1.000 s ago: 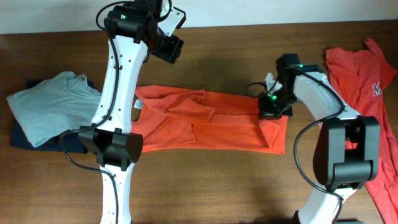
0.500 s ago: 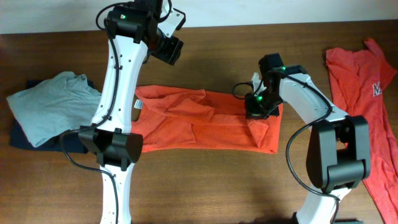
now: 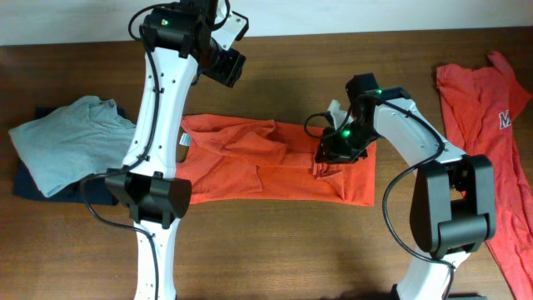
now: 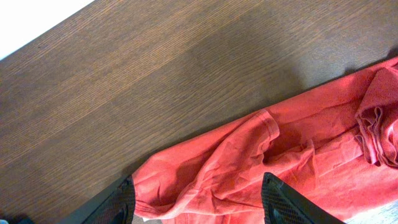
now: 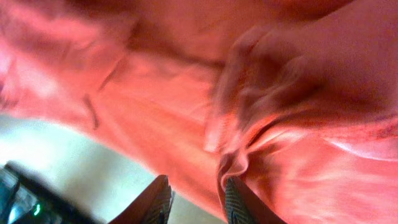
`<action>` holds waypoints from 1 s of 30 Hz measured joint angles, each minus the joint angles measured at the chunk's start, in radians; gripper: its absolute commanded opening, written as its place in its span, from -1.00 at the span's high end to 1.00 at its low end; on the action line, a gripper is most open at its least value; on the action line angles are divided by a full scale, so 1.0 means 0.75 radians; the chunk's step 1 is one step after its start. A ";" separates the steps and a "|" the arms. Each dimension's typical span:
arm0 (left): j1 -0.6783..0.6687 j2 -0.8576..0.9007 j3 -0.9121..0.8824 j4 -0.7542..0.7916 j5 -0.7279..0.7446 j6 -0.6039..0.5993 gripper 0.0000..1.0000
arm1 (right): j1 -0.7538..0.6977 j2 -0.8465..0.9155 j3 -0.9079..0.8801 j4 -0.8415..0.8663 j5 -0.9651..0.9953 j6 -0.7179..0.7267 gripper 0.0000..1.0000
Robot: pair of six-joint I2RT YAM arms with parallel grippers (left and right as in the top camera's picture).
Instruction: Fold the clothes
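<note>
An orange-red T-shirt (image 3: 266,167) lies in a long band across the middle of the table, its right end folded back leftward. My right gripper (image 3: 327,155) is low over that folded end. In the right wrist view its jaws (image 5: 196,186) stand apart, and a fold of the shirt (image 5: 292,112) rests against one finger (image 5: 239,199). My left gripper (image 3: 226,63) hangs open above the table behind the shirt's left part. Its fingers (image 4: 283,199) frame the crumpled sleeve area (image 4: 249,155) without touching it. A second orange-red shirt (image 3: 491,108) with white lettering lies at the far right.
A grey T-shirt (image 3: 67,142) lies on a dark garment (image 3: 29,185) at the left edge. The brown wooden table (image 3: 291,250) shows bare along the front and behind the shirt.
My right gripper moved left, dragging the shirt's right end over onto itself, and its jaws have parted from shut. The left arm has not moved.
</note>
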 measured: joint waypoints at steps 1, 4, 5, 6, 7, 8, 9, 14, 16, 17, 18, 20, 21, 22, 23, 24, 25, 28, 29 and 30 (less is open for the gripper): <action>0.000 0.000 0.000 0.000 0.000 0.000 -0.29 | 0.000 0.000 0.000 -0.016 -0.028 -0.046 0.32; 0.000 0.000 0.000 0.000 0.000 0.000 -0.29 | -0.003 -0.002 0.000 -0.034 -0.080 -0.150 0.32; 0.000 0.000 0.000 0.000 0.000 0.000 -0.30 | -0.008 -0.004 0.000 -0.034 -0.085 -0.159 0.32; 0.000 0.000 0.000 0.000 0.000 0.000 -0.30 | -0.015 -0.006 0.000 -0.034 -0.092 -0.170 0.33; 0.000 0.000 0.000 0.000 0.000 0.000 -0.30 | -0.034 -0.011 0.000 -0.034 -0.099 -0.174 0.40; 0.000 0.000 0.000 -0.001 0.000 0.000 -0.31 | -0.053 -0.017 0.000 -0.034 -0.101 -0.173 0.46; 0.000 0.000 0.000 -0.001 -0.001 0.000 -0.31 | -0.080 -0.022 0.000 -0.034 -0.105 -0.164 0.57; 0.000 0.000 0.000 -0.006 -0.001 -0.004 -0.31 | -0.243 -0.037 0.000 -0.018 -0.066 -0.041 0.83; 0.003 0.000 0.000 -0.079 -0.036 -0.044 -0.30 | -0.255 -0.037 0.000 -0.010 -0.041 -0.018 0.56; 0.007 0.000 0.001 -0.125 -0.058 -0.067 -0.30 | -0.252 -0.037 0.000 -0.013 -0.036 -0.021 0.46; 0.024 0.000 0.001 -0.214 -0.093 -0.103 -0.30 | -0.250 -0.037 0.000 -0.013 -0.032 -0.013 0.42; 0.075 0.000 0.000 -0.277 -0.119 -0.161 -0.31 | -0.251 -0.037 0.000 -0.010 -0.027 -0.014 0.42; 0.107 0.000 -0.001 -0.282 -0.117 -0.185 -0.31 | -0.252 -0.037 0.000 -0.009 -0.027 -0.014 0.41; 0.139 0.000 -0.002 -0.281 -0.112 -0.203 -0.31 | -0.254 -0.037 0.000 -0.010 -0.026 -0.014 0.41; 0.185 0.000 -0.014 -0.281 -0.084 -0.221 -0.31 | -0.257 -0.037 0.000 -0.013 -0.026 -0.015 0.41; 0.231 0.000 -0.030 -0.280 -0.049 -0.236 -0.29 | -0.261 -0.037 0.000 -0.019 -0.027 -0.013 0.40; 0.278 0.000 -0.060 -0.279 0.001 -0.247 -0.28 | -0.267 -0.037 0.000 -0.029 -0.027 -0.014 0.41; 0.398 0.000 -0.199 -0.279 0.145 -0.261 -0.17 | -0.277 -0.038 0.000 -0.060 -0.026 -0.032 0.41; 0.427 0.000 -0.256 -0.279 0.184 -0.259 -0.15 | -0.279 -0.038 0.000 -0.069 -0.026 -0.041 0.40; 0.450 0.000 -0.323 -0.280 0.219 -0.254 -0.15 | -0.279 -0.038 0.001 -0.069 -0.026 -0.042 0.41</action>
